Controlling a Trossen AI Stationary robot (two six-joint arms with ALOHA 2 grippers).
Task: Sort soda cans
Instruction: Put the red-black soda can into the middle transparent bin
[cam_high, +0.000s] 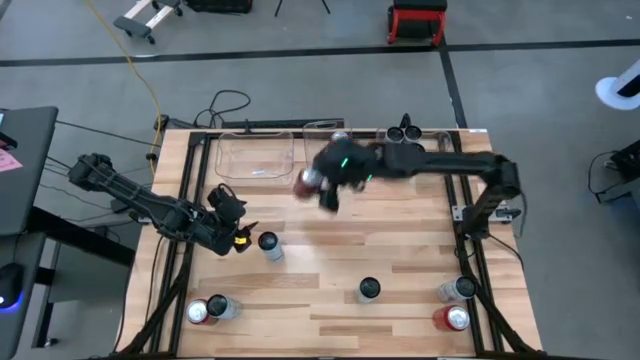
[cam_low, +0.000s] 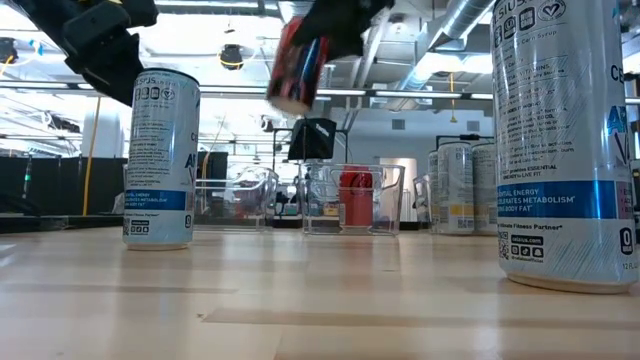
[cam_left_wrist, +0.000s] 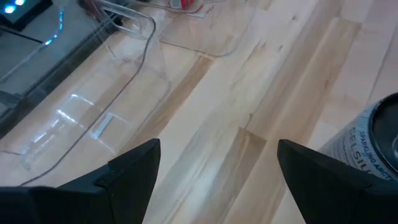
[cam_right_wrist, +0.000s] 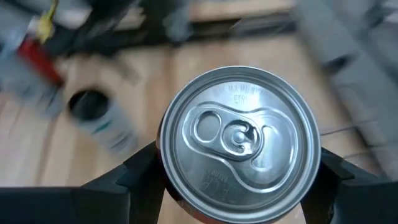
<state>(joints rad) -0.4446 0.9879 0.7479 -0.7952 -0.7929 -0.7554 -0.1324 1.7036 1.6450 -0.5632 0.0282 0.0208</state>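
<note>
Red can (cam_right_wrist: 239, 146) betw. right tool (cam_right_wrist: 239, 186) fingers, airborne

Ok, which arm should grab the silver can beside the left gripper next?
Left. The left gripper is open beside that silver can, while the right gripper already carries a red can.
</note>
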